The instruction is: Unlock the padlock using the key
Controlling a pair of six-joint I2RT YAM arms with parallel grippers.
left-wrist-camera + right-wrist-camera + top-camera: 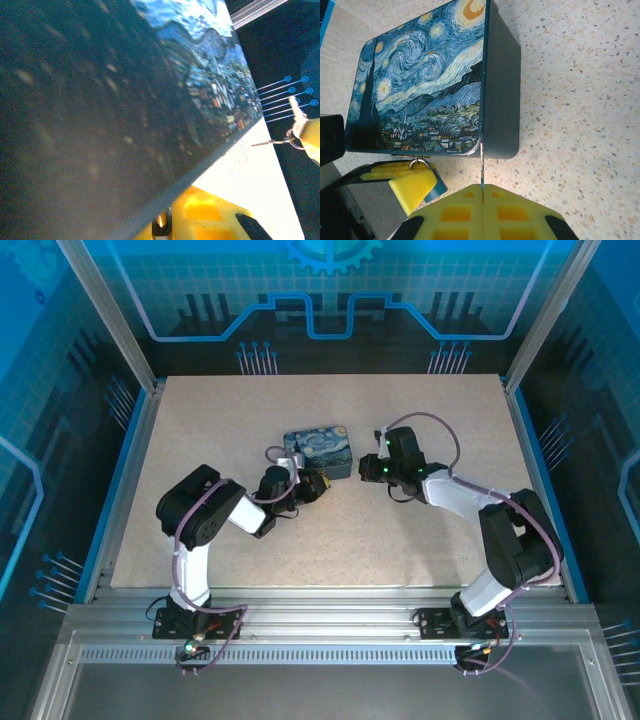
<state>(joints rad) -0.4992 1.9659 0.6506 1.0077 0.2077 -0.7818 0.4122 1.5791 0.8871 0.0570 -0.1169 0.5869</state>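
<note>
The starry-night tin (318, 448) lies mid-table, its painted lid (420, 85) facing the right wrist camera. The padlock (434, 186) hangs at the tin's near edge by a silver shackle (420, 161). Its blue body sits between the yellow pads (410, 187) of my left gripper (312, 486), which is shut on it. My right gripper (482, 192) is shut on the key (482, 165). The thin blade points at the tin's corner, a short way right of the padlock. In the left wrist view the key (272, 142) pokes in from the right, beyond the tin's dark side (125, 100).
Both arms reach in from the near edge and meet at the tin, left arm (205, 515) and right arm (500, 530). Speckled tabletop (420, 550) lies around them. Aluminium frame posts (110, 315) and blue walls bound the table.
</note>
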